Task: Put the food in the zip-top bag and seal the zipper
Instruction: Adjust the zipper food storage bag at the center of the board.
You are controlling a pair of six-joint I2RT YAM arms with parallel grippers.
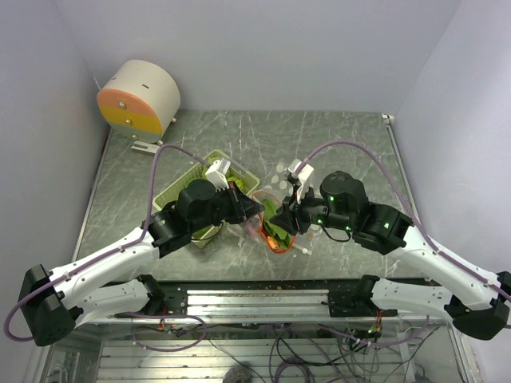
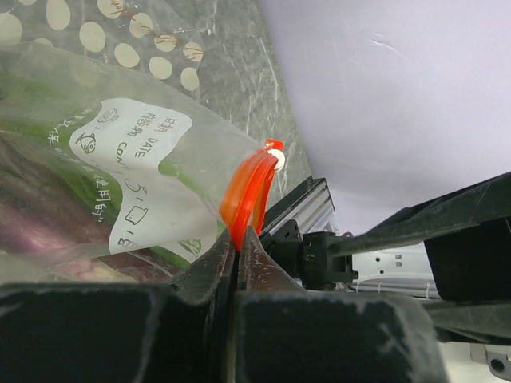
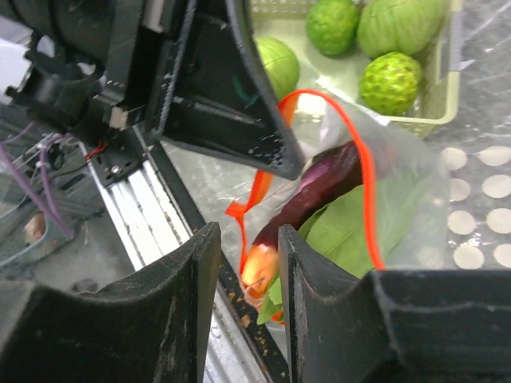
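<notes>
left hand [image 2: 238, 249] clamped on orange zipper [image 2: 249, 191] of bag [image 2: 136, 183] | right hand [image 3: 249, 239] fingers parted over bag mouth | green balls [image 3: 391, 82] in basket [image 3: 415, 124], frame upper right

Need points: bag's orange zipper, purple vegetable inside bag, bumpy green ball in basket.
orange zipper [image 2: 247, 191], left wrist view, middle of the raised band.
purple vegetable [image 3: 319, 187], right wrist view, mid-body.
bumpy green ball [image 3: 391, 82], right wrist view, centre of its surface.

Zip-top bag [image 1: 276, 238]: mostly covered from above by left gripper [image 1: 255, 210], right gripper [image 1: 283, 219]. Basket [image 3: 411, 124]: cropped in right wrist view. Label [image 2: 128, 148]: print illegible.
</notes>
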